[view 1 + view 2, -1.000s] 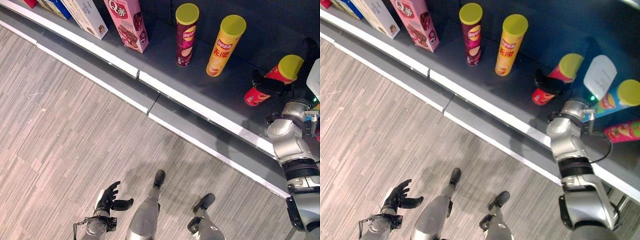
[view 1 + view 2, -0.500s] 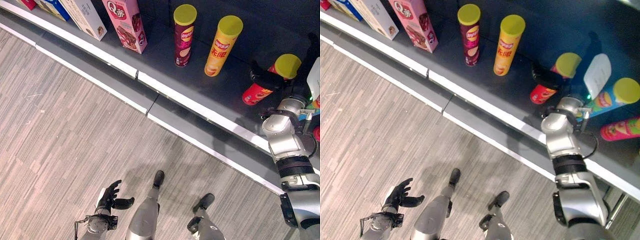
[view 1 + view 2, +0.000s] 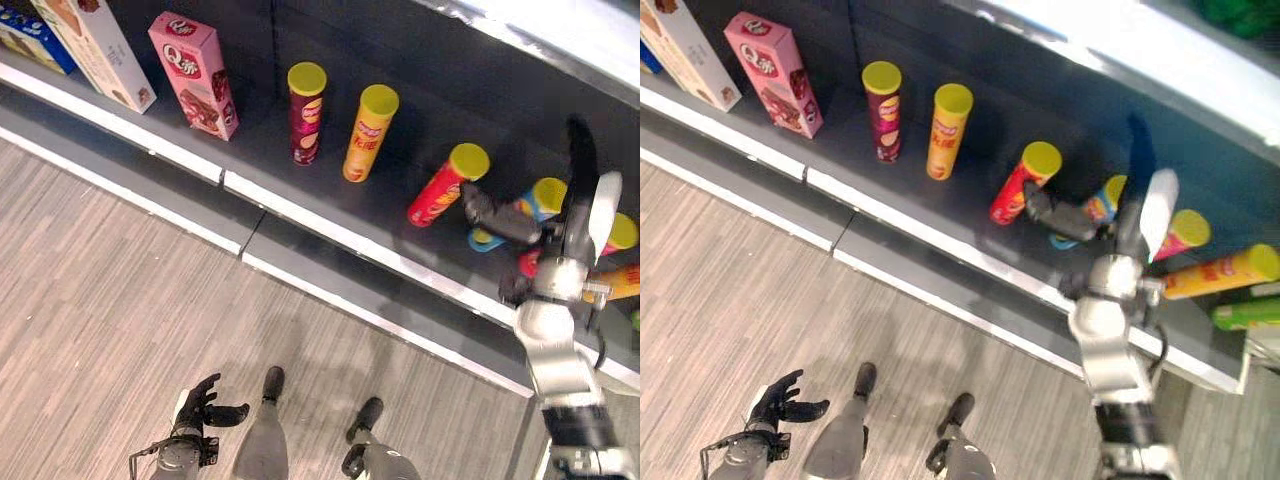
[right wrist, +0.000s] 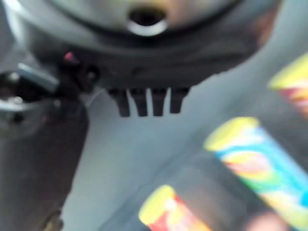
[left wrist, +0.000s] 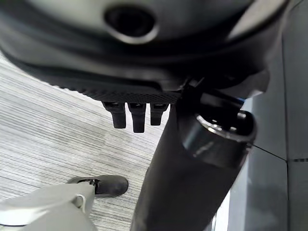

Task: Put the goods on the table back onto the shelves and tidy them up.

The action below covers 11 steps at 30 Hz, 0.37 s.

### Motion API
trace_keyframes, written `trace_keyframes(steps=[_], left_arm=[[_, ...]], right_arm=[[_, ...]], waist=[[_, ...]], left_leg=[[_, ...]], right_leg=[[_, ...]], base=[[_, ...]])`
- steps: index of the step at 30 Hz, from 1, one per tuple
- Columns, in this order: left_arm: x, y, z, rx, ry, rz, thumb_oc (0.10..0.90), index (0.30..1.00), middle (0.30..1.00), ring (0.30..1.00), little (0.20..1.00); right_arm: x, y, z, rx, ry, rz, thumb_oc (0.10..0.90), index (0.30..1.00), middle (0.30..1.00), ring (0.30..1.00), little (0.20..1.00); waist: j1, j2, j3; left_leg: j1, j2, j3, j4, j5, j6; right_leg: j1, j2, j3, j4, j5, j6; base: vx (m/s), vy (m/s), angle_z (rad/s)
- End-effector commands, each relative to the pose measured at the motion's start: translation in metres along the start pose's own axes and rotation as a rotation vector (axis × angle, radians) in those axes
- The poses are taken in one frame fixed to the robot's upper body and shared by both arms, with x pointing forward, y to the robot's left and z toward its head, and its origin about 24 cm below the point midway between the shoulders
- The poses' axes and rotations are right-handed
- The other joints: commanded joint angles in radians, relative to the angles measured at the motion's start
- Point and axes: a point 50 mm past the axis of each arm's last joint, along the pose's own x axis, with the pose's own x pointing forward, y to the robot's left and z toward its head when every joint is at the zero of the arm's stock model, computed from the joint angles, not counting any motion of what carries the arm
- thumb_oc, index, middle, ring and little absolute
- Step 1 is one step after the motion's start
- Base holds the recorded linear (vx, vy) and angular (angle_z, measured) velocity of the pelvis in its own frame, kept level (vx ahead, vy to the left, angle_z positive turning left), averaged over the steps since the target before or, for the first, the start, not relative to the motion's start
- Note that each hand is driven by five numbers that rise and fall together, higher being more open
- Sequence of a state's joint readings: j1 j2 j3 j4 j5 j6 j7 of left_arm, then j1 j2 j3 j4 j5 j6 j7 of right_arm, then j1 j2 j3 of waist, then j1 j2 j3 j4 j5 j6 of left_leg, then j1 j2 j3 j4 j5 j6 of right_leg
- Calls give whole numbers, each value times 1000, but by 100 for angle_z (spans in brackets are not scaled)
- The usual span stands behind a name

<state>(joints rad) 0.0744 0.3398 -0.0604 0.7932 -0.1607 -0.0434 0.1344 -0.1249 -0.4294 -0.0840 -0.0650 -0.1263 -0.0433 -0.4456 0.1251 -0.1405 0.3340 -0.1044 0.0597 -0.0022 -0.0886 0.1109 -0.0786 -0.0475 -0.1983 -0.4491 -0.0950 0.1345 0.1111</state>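
Two cans stand upright mid-shelf [image 3: 330, 225]; the red can [image 3: 438, 188] stands tilted beside the right hand [image 3: 497, 217], fingers straight, holding nothing. Left hand [image 3: 200, 405] hangs relaxed, empty.

**Robot body: arms and hands**

Right arm [image 3: 548, 340]: silver-grey, built of rounded segments, with a dark band low on the forearm. Right hand [image 3: 498, 214]: dark and slim-fingered, with a long white cover [image 3: 603, 200] on the back. Left hand [image 3: 203, 404]: dark, with a white cover on the back, on a grey wrist. In the left wrist view, blunt black fingertips [image 5: 133, 115] sit in a row under a textured black edge beside a thick dark thumb [image 5: 192, 168]. The right wrist housing carries a small red spot [image 4: 70, 57].
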Motion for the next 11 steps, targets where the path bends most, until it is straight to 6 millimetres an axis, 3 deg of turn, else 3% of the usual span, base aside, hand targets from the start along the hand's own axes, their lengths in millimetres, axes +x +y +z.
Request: trace_keyframes(steps=[1, 2, 5, 8, 11], left_arm=[[-8, 17, -30, 67, 94, 13, 800, 900, 900, 900, 900], [-9, 20, -35, 49, 117, 21, 800, 900, 900, 900, 900], [-10, 21, -42, 29, 145, 24, 800, 900, 900, 900, 900], [-11, 21, -42, 18, 133, 22, 800, 900, 900, 900, 900], [-10, 17, -38, 27, 107, 4, 800, 900, 900, 900, 900]], right_arm=[[0, -10, 24, 262, -143, 147, 800, 900, 900, 900, 900], [-18, -3, 6, 370, -34, 252, 800, 900, 900, 900, 900], [-45, -3, -20, 410, 114, 310, 800, 900, 900, 900, 900], [-70, 3, -43, 342, 241, 408, 800, 900, 900, 900, 900], [-106, 11, -79, 223, 439, 540, 800, 900, 900, 900, 900]], waist=[[-35, 26, -138], [-51, 24, -159], [-76, 31, -185], [-92, 39, -202], [-106, 47, -217]], left_leg=[[43, 48, 39, 1, -114, -25], [66, 51, 61, 1, -120, -29], [92, 53, 80, 1, -125, -30], [114, 57, 93, 1, -130, -33], [135, 61, 104, 1, -135, -36]], right_leg=[[47, -69, 12, 8, -36, 100], [51, -67, 28, 8, -38, 99], [64, -68, 36, 8, -38, 99], [79, -69, 43, 8, -40, 97], [91, -68, 50, 11, -47, 95]], base=[[38, 33, -69], [33, 31, -57], [38, 13, -42], [17, 3, -22], [1, 1, -6]])
